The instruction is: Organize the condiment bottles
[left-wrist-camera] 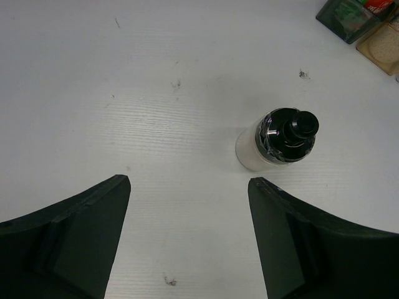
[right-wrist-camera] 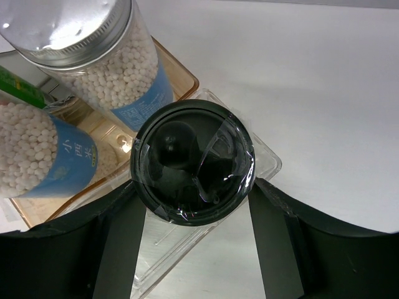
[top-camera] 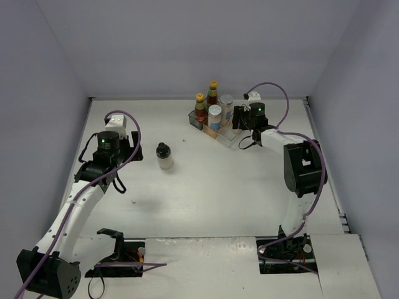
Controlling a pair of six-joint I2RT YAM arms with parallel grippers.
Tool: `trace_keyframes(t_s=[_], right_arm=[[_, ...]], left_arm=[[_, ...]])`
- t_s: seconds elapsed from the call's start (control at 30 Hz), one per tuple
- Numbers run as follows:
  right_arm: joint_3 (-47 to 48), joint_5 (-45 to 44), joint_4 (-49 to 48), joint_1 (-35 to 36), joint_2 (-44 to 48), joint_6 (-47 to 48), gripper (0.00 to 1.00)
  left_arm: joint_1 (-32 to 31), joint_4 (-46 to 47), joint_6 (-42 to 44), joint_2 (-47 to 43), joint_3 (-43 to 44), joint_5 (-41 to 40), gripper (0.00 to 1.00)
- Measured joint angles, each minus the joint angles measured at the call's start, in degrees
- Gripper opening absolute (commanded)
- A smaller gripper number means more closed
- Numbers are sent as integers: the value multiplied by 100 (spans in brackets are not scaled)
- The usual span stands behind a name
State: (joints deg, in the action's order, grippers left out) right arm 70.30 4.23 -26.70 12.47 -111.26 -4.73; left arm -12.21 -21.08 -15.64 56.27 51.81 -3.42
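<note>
My right pincer (right-wrist-camera: 193,205): fingers closed on a short black-topped jar (right-wrist-camera: 192,161), over the clear plastic stepped rack (right-wrist-camera: 265,159), frame centre. Upper left: two silver-lidded shakers of white beads (right-wrist-camera: 103,62). My left pincer (left-wrist-camera: 189,240): spread wide, empty, above the white desk (left-wrist-camera: 124,93). Second short black-topped jar with pale body (left-wrist-camera: 282,138): standing apart, right of centre. Two dark red-brown bottles with yellow-orange caps (top-camera: 201,109): on the rack, top external view.

**Left arm reaching with parted fingers, right arm folded with fingers closed in**

The left arm stretches forward and inward. The left gripper (left-wrist-camera: 188,240) is spread wide, its dark fingers (left-wrist-camera: 75,240) far apart. The right arm bends sharply at the elbow, pointing back left. The right gripper (right-wrist-camera: 190,246) has its fingers (right-wrist-camera: 312,249) drawn in against a round black-topped jar (right-wrist-camera: 192,162) between them.
</note>
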Motion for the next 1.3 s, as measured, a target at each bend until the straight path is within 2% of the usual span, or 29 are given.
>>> trace_keyframes(t_s=[0.07,0.1,0.17,0.2,0.27,0.3,0.37,0.5,0.73,0.97,1.13,1.3], right_arm=[[0,-26,-22,-7,-15,-22,14],[0,-44,-35,-9,-17,-24,25],[0,-68,-63,-7,-17,-35,38],[0,-87,-85,-7,-17,-37,49],[-2,-105,-103,-9,-17,-39,62],[-2,-105,-103,-9,-17,-37,75],[-9,-109,-136,-9,-15,-31,87],[-15,-107,-264,-9,26,9,99],[-271,-101,-225,-7,640,33,100],[-778,11,-155,162,2284,79,100],[-1161,166,-203,791,3257,133,100],[-1488,245,-376,1805,3305,48,100]], left_arm=[[0,0,0,4,0,13,77],[0,0,0,7,0,17,77],[0,0,0,15,0,22,77],[0,0,0,20,0,24,77],[0,0,0,22,0,26,77],[0,0,0,22,0,33,77],[0,0,0,22,0,46,77],[0,0,0,22,0,46,77],[0,0,0,20,0,46,77],[0,0,0,-28,0,46,77],[0,0,0,-96,0,46,77],[0,0,0,-160,0,42,77]])
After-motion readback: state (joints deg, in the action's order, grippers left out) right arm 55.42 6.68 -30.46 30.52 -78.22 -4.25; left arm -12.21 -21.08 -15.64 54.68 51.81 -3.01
